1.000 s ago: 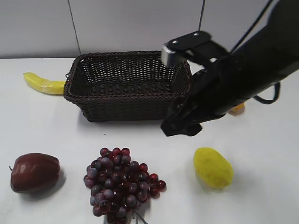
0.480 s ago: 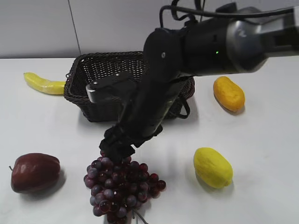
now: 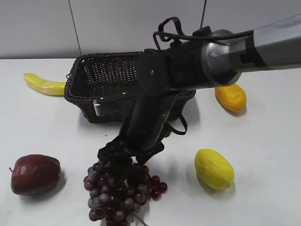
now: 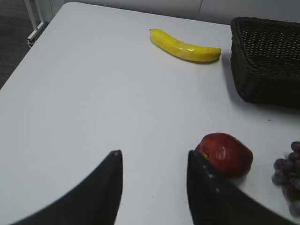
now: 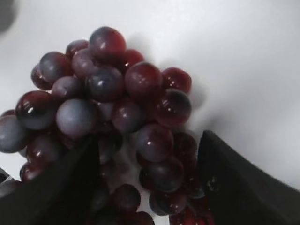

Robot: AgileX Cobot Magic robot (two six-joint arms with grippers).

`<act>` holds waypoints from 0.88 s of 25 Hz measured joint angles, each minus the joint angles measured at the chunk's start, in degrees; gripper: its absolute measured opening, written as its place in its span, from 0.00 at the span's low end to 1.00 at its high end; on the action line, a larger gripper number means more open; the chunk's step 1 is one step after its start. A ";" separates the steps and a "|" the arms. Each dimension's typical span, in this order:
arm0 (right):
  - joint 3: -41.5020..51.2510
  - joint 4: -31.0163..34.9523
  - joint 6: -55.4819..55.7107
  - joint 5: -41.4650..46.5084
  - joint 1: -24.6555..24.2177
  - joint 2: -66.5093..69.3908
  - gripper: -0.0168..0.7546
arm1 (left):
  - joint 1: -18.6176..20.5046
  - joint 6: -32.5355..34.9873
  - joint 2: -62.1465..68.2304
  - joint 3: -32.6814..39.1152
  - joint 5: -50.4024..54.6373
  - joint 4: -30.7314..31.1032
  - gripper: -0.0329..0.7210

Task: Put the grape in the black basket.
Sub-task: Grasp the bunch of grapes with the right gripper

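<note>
- Grape (image 3: 123, 193) cluster sits on the worktop (image 3: 263, 155) in front of the black basket (image 3: 117, 84), apart from it, and your right claw (image 5: 147, 187) is spread wide, fingers straddling the bunch, nothing gripped yet.
- Left claw (image 4: 154, 187) hangs parted and empty over bare worktop, near the apple (image 4: 224, 153).
- Watch the risk: I reckon if you close on loose outer grapes, not the core, the bunch could sag or slip out on the lift.
- Mind the basket's near rim too; a low carry might snag the dangling grapes.
- Compared with half a second ago, your right arm has dropped lower onto the cluster; a second ago it was off by the basket's right end.
</note>
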 joint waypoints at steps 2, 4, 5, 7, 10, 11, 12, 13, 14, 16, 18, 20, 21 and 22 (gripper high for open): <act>-1.06 0.67 0.05 0.97 0.00 1.23 0.67 | 0.00 0.00 0.00 0.00 0.00 0.00 0.60; -3.24 0.95 0.05 2.81 0.00 2.81 0.67 | 0.00 0.00 0.00 0.00 0.00 0.00 0.60; -4.43 1.03 0.05 3.96 0.00 3.71 0.66 | 0.00 0.00 0.00 0.00 0.00 0.00 0.60; -6.37 0.70 0.05 6.02 0.00 5.05 0.58 | 0.00 0.00 0.00 0.00 0.00 0.00 0.60; -8.00 -0.56 -0.09 7.46 0.06 6.13 0.31 | 0.00 0.00 0.00 0.00 0.00 0.00 0.60; -8.21 -0.81 -0.35 7.69 0.06 6.21 0.19 | 0.00 0.00 0.00 0.00 0.00 0.00 0.60; -8.38 -0.96 -0.96 7.87 0.12 6.26 0.13 | 0.00 0.00 0.00 0.00 0.00 0.00 0.60; -8.45 -1.05 -1.54 8.01 0.18 6.26 0.11 | 0.00 0.00 0.00 0.00 0.00 0.00 0.60; -8.52 -1.10 -1.92 8.07 0.22 6.26 0.11 | 0.00 0.00 0.00 0.00 0.00 0.00 0.60; -8.52 -1.53 -2.27 8.74 0.22 6.20 0.11 | 0.00 0.00 0.00 0.00 0.00 0.00 0.60; -8.52 -1.95 -2.33 9.66 0.24 5.83 0.10 | 0.00 0.00 0.00 0.00 0.00 0.00 0.60; -8.52 -2.19 -2.37 10.21 0.24 4.73 0.10 | 0.00 0.00 0.00 0.00 0.00 0.00 0.60; -8.52 -2.32 -2.39 10.33 0.29 4.01 0.10 | 0.00 0.00 0.00 0.00 0.00 0.00 0.60; -8.52 -2.44 -2.39 10.46 0.36 3.01 0.10 | 0.00 0.00 0.00 0.00 0.00 0.00 0.60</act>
